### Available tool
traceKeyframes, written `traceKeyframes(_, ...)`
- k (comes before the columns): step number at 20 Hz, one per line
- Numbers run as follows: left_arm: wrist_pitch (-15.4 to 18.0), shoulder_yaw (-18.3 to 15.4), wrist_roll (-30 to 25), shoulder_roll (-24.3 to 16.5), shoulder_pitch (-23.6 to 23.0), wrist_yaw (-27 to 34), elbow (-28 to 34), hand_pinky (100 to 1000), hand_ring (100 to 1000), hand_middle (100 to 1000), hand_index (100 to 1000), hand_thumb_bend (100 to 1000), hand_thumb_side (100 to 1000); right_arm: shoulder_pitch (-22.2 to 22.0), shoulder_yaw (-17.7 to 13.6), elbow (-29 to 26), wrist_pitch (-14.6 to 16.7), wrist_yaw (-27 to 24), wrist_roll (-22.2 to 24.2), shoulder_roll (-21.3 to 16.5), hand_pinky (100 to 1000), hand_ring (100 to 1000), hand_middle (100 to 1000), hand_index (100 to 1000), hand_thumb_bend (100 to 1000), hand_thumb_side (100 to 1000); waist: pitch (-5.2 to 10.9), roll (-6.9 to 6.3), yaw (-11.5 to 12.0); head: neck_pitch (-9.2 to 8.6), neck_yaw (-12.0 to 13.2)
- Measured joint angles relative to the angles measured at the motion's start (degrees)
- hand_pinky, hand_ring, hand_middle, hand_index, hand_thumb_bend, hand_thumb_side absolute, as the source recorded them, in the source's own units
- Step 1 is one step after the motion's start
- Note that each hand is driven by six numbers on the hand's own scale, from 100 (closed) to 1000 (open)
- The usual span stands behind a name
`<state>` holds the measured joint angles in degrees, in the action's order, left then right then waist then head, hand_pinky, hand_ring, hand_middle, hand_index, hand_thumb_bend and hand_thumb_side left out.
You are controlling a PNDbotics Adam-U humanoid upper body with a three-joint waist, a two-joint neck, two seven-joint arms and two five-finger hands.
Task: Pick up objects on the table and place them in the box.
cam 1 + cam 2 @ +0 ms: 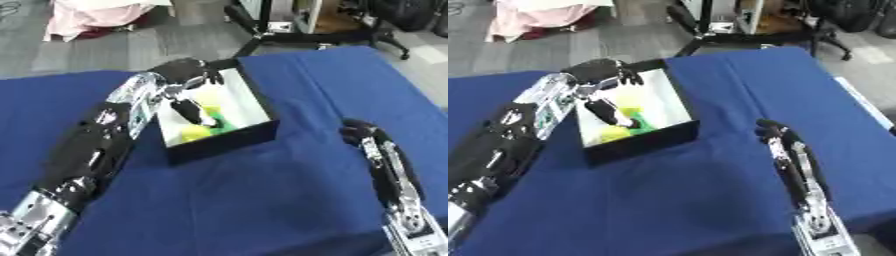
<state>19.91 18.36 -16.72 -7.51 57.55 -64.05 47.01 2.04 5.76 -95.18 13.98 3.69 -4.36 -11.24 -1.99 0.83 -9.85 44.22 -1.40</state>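
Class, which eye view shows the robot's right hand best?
The right eye view: the right hand lies well inside the picture, over the blue tablecloth. The left eye view shows the same hand, nearer its right edge.

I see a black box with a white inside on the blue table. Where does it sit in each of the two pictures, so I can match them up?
Left eye view: the box sits just above centre, slightly left of the middle.
Right eye view: the box sits further left, still above centre.
Shared landmark: the left hand hangs over the box's far left corner in both, with yellow and green things inside.
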Motion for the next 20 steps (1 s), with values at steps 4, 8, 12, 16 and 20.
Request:
traceKeyframes(4,-0.44,-0.87,0.6,-1.42,0.17,-0.26,0.8,807,692,706,851,691,562,-0.01,-0.04,0.0,-0.02,0.0,-0.02,0.0,824,796,779,793,100,854,0.0,0.0,0.17,0.0,-0.16)
traceKeyframes(8,-2.93,-3.25,2.64,-4.97,1.07,0.77,1.82,803,685,698,848,665,551,-0.04,-0.09,0.0,-0.07,0.03,-0.07,0.01,824,796,779,793,100,855,0.15,0.0,0.52,0.0,-0.47)
traceKeyframes(12,-6.41,-6.68,3.59,-9.08,1.31,1.0,1.05,807,698,720,871,665,580,-0.07,-0.1,0.0,-0.27,0.06,-0.29,0.01,824,796,779,793,100,856,0.16,0.0,0.83,0.0,-0.79)
traceKeyframes(16,-10.22,-11.2,2.89,-11.47,1.38,-1.37,-3.13,803,700,732,873,692,597,-0.09,-0.1,0.01,-0.28,0.06,-0.32,0.01,824,796,779,793,100,857,0.16,0.0,0.9,0.0,-1.02)
traceKeyframes(20,-14.04,-13.78,3.39,-11.8,1.37,-4.92,-8.18,795,688,716,863,700,596,-0.09,-0.1,0.01,-0.29,0.06,-0.33,0.01,824,796,779,793,100,858,0.16,0.0,0.79,0.0,-1.11)
